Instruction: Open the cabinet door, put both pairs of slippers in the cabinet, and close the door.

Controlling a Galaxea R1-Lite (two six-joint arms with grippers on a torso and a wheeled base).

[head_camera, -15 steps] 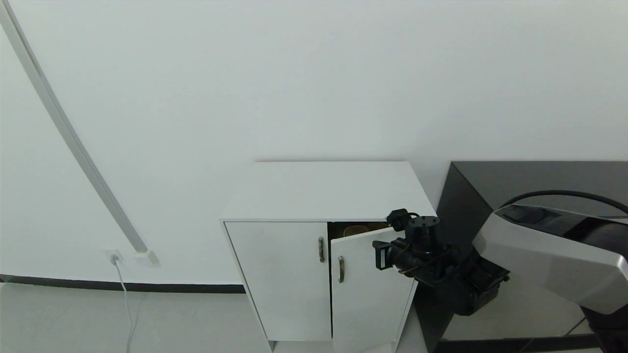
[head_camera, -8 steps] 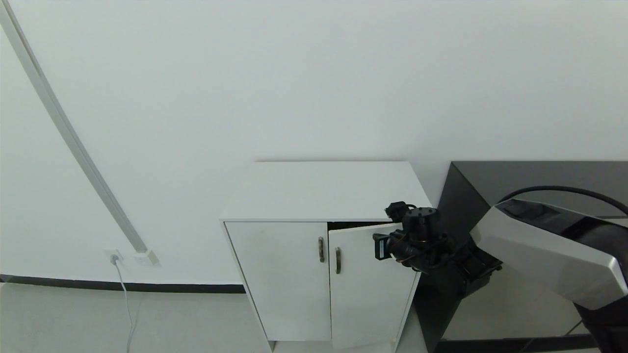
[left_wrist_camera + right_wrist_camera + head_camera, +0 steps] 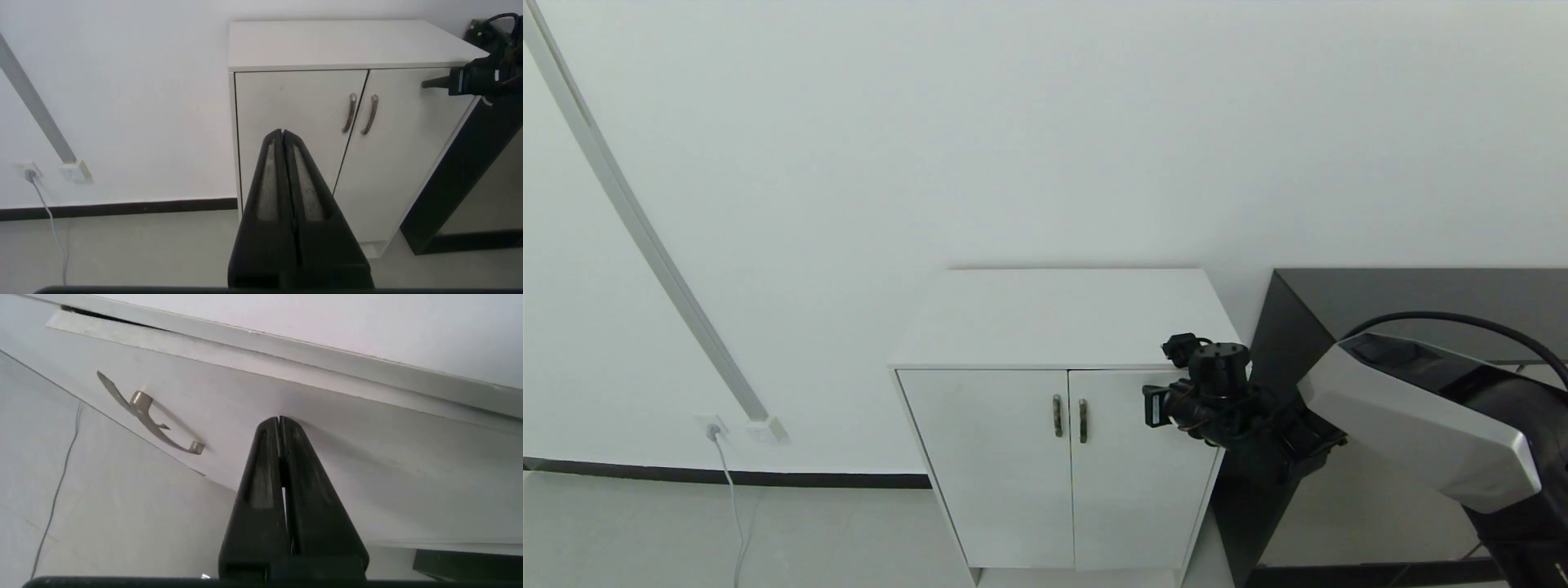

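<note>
Cabinet door [image 3: 1135, 469], the right leaf of the white two-door cabinet [image 3: 1054, 318], lies almost shut, still slightly proud of the left leaf [image 3: 988, 465]. The right handle [image 3: 1083, 420] and the left handle [image 3: 1057, 415], both curved metal, stand side by side at the cabinet's centre seam. My right end effector [image 3: 280, 423] has its fingers pressed together. Its tips rest against the face of the right leaf near the upper outer corner, just below the cabinet's top panel and apart from the right handle. My left end effector [image 3: 282, 135] is likewise pinched together, with nothing between the fingers. It is held out in front of the cabinet, well apart from it. A black unit [image 3: 1339, 294] stands just beside the cabinet's right side. A wall socket [image 3: 712, 427] with a white cable plugged in sits well to the cabinet's left, near the floor.
</note>
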